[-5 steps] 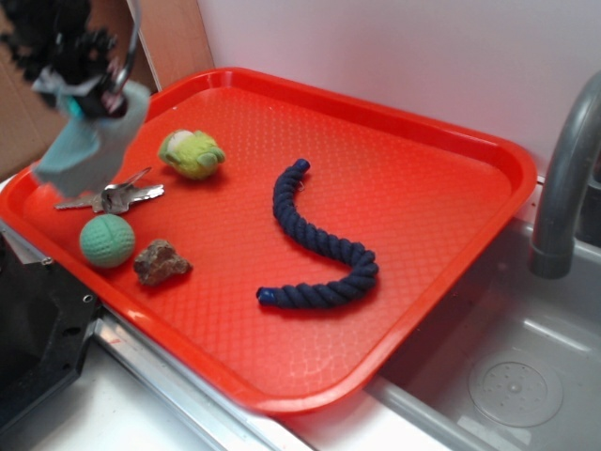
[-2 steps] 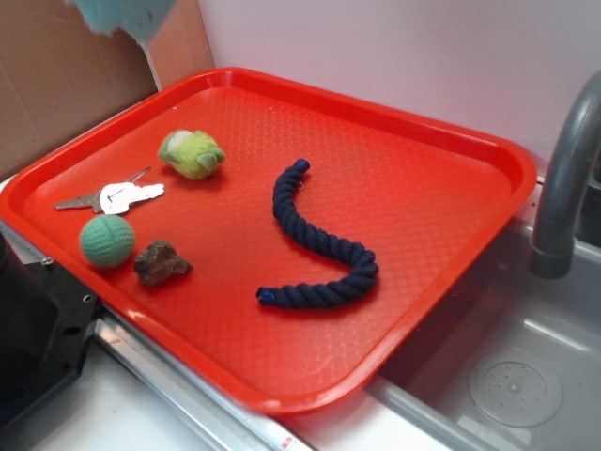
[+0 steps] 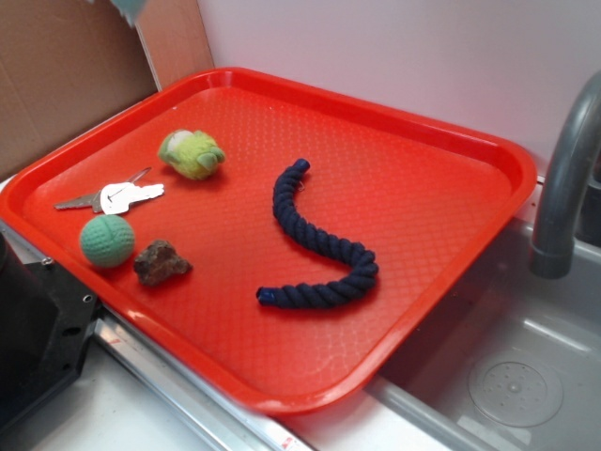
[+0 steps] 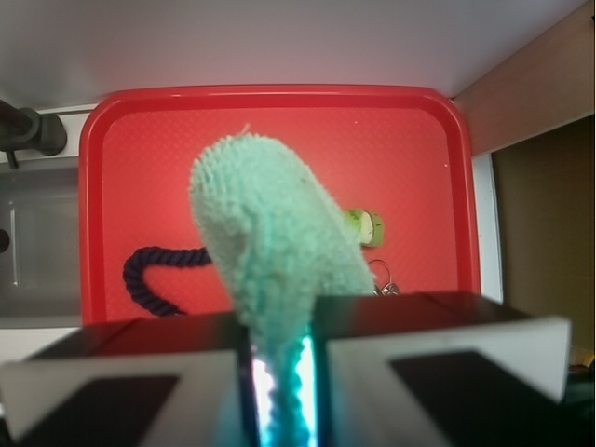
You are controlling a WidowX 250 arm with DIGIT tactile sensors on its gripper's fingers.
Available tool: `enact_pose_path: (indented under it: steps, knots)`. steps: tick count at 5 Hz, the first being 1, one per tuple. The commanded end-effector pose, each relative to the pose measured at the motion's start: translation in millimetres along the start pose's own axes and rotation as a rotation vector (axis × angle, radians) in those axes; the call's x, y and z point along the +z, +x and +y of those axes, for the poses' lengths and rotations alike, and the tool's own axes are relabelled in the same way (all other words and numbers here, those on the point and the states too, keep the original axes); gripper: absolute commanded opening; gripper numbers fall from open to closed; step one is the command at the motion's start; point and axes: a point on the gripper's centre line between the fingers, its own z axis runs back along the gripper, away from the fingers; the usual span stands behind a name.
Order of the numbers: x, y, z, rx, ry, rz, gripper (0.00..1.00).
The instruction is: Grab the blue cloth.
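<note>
High above the red tray [image 4: 93, 186], the gripper [image 4: 277, 372] pinches the fuzzy, pale teal blue cloth [image 4: 270, 251], dangling in one soft fold.

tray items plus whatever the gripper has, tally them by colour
red: 1, tray
green: 2, knitted ball, plush toy
navy: 1, rope
silver: 1, keys
brown: 1, rock
pale teal-blue: 1, blue cloth, clamped in the gripper
total: 7

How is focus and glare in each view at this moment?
Wrist view: the pincer is blurred up close, with a bright glow where it clamps the blue cloth; the tray behind is sharper. Exterior view: evenly lit, soft shadows, only a cloth corner showing.
</note>
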Motion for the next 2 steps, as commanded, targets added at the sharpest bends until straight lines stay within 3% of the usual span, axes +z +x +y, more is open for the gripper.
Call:
enact_pose_path:
  steps: [1, 2]
  knots:
    - [0.4, -4.5, 9.8, 0.035, -0.013, -0.059, 0.00]
    - [-5.2, -4.7, 8.5, 0.030, -0.012, -0.053, 0.00]
